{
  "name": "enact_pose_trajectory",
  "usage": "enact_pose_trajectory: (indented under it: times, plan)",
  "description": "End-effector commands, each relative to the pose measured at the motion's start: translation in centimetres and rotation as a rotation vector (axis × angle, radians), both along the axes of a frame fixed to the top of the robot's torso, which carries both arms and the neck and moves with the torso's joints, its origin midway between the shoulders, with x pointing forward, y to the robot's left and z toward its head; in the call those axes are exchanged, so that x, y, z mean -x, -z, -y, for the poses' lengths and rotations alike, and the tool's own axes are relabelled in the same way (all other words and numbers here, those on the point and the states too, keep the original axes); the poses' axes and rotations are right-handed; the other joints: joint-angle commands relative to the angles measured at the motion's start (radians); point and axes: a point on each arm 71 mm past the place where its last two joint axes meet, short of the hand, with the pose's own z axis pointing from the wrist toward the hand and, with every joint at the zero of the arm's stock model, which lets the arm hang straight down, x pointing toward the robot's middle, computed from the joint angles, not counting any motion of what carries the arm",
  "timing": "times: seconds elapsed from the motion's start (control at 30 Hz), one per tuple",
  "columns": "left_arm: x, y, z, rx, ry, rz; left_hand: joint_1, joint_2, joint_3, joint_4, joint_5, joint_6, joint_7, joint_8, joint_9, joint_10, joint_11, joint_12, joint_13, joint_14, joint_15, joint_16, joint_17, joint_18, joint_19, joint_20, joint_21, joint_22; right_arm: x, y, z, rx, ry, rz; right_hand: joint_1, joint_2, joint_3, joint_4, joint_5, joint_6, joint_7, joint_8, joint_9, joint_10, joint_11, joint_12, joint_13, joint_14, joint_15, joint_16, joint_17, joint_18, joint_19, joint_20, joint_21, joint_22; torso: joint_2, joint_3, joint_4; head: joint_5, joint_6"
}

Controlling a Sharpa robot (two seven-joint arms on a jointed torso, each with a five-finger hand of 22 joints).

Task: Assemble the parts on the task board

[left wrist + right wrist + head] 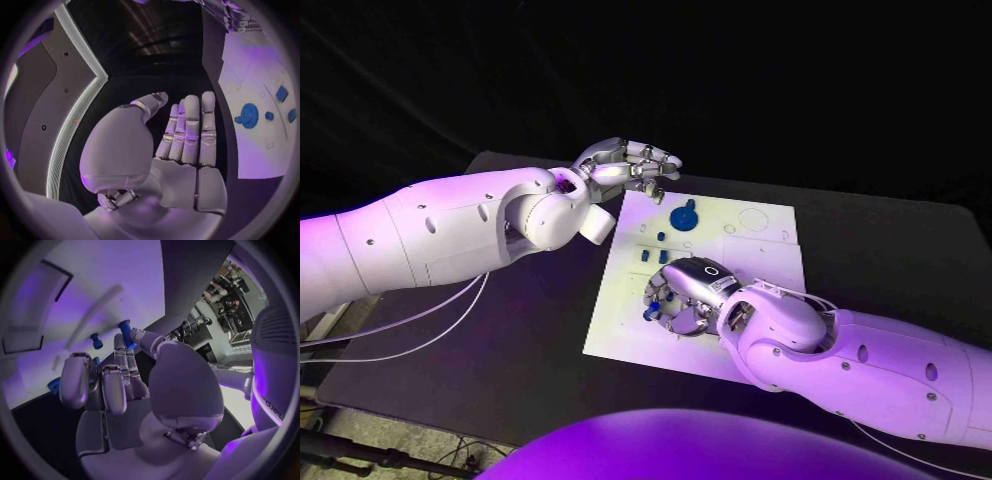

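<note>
The white task board lies in the middle of the table. A blue gear sits near its far edge, with small blue parts just in front of it. My right hand is over the board's near left part. In the right wrist view its thumb and a finger pinch a blue peg above the board; a second peg stands beside it. My left hand hovers above the board's far left corner, fingers partly curled, holding nothing. The gear shows to the right of it.
The black table spreads to the right of the board and beyond it. Small blue pieces lie on the board in front of the gear. A blue piece lies by my right hand's fingertips. Cables hang off the table's left side.
</note>
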Motion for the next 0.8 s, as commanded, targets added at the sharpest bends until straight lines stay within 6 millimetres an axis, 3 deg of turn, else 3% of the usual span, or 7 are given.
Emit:
enact_pose_trajectory:
  times: [0.03, 0.13, 0.27, 0.4, 0.8]
  plan:
    - [0.1, -0.09, 0.22, 0.013, 0.016, -0.002, -0.008, 0.005, 0.004, -0.003, 0.0, -0.01, 0.0, 0.003, 0.001, -0.005, 0.0, 0.004, -0.001, -0.007, 0.0, -0.002, -0.001, 0.009, 0.003, -0.003, -0.004, -0.001, 0.25, 0.3, -0.15, 0.054, -0.023, 0.024, 0.0, 0.0, 0.001, -0.007, 0.002, -0.005, 0.002, 0.001, 0.004, -0.001, 0.005, -0.005, 0.001, 0.045, -0.007, -0.001, 0.0, -0.004, -0.005, -0.004, -0.006, 0.165, 0.0, 0.0002, -0.0004, 0.001, 0.0]
    - [0.1, -0.09, 0.22, 0.013, 0.016, -0.002, -0.008, 0.005, 0.004, -0.003, 0.0, -0.01, 0.0, 0.003, 0.001, -0.005, 0.0, 0.004, -0.001, -0.007, 0.0, -0.002, -0.001, 0.009, 0.003, -0.003, -0.004, -0.001, 0.37, 0.29, -0.31, 0.055, -0.032, 0.024, -0.008, -0.009, -0.001, -0.008, 0.0, -0.017, 0.006, -0.004, 0.005, -0.008, 0.009, -0.011, 0.001, 0.044, -0.004, -0.001, -0.002, -0.004, -0.006, -0.002, -0.008, 0.165, 0.0, 0.0002, -0.001, 0.001, 0.0]
    - [0.09, -0.09, 0.22, 0.012, 0.016, -0.002, -0.008, 0.005, 0.004, -0.003, 0.0, -0.01, 0.0, 0.003, 0.001, -0.005, 0.0, 0.004, -0.001, -0.007, 0.0, -0.002, -0.001, 0.009, 0.003, -0.003, -0.004, -0.001, 0.49, 0.29, -0.48, 0.051, -0.042, 0.022, -0.04, -0.044, -0.013, -0.002, 0.003, -0.081, 0.029, -0.039, -0.007, -0.047, 0.027, -0.017, -0.004, 0.043, 0.012, -0.004, -0.009, -0.003, -0.01, 0.008, -0.017, 0.163, 0.0, 0.0, -0.0012, 0.0, 0.0]
    - [0.08, -0.08, 0.22, 0.012, 0.016, -0.003, -0.008, 0.005, 0.004, -0.003, 0.0, -0.01, 0.0, 0.003, 0.001, -0.005, 0.0, 0.004, -0.001, -0.007, 0.0, -0.002, -0.001, 0.009, 0.003, -0.003, -0.004, -0.001, 0.48, 0.25, -0.48, 0.043, -0.038, 0.026, -0.057, -0.069, -0.034, -0.002, 0.01, -0.136, 0.034, -0.069, -0.021, -0.077, 0.032, -0.015, -0.005, 0.041, 0.017, -0.005, -0.013, -0.002, -0.012, 0.016, -0.023, 0.161, -0.001, 0.0001, -0.0014, -0.001, 0.0]
    - [0.04, -0.06, 0.17, 0.012, 0.015, -0.003, -0.009, 0.006, 0.005, -0.004, 0.0, -0.011, 0.0, 0.004, 0.002, -0.007, 0.0, 0.005, -0.002, -0.007, 0.001, -0.001, -0.002, 0.009, 0.003, -0.003, -0.005, -0.001, 0.67, -0.6, 0.45, -0.024, -0.001, 0.073, -0.058, -0.078, -0.058, -0.005, 0.02, -0.164, 0.034, -0.082, -0.03, -0.091, 0.031, -0.01, -0.003, 0.041, 0.016, -0.004, -0.012, -0.001, -0.012, 0.018, -0.022, 0.161, -0.001, 0.0011, -0.0027, -0.005, 0.0]
